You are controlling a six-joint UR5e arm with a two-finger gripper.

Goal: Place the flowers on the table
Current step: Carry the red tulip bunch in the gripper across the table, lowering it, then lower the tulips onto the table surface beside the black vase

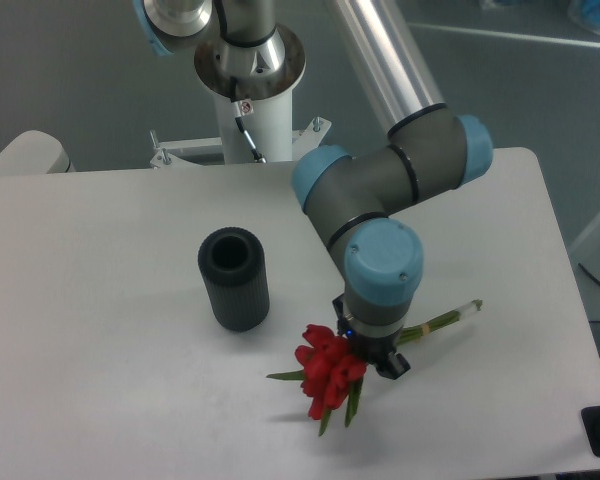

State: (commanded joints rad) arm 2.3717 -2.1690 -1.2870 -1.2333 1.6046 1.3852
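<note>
The flowers [327, 372] are a bunch of red tulips with green stems, held nearly flat well above the white table [100, 380] at front centre-right. The red heads point front-left. The stems [448, 317] stick out to the right past a tan band. My gripper [377, 360] points straight down over the bunch just behind the heads and is closed on the stems. Its fingers are partly hidden by the red heads. The leaf tips hang in the air above the tabletop.
A black ribbed cylinder vase [233, 277] stands upright to the left of the flowers, a hand's width away. The arm's base column [248, 90] rises at the table's back edge. The table's front edge lies close below the flowers.
</note>
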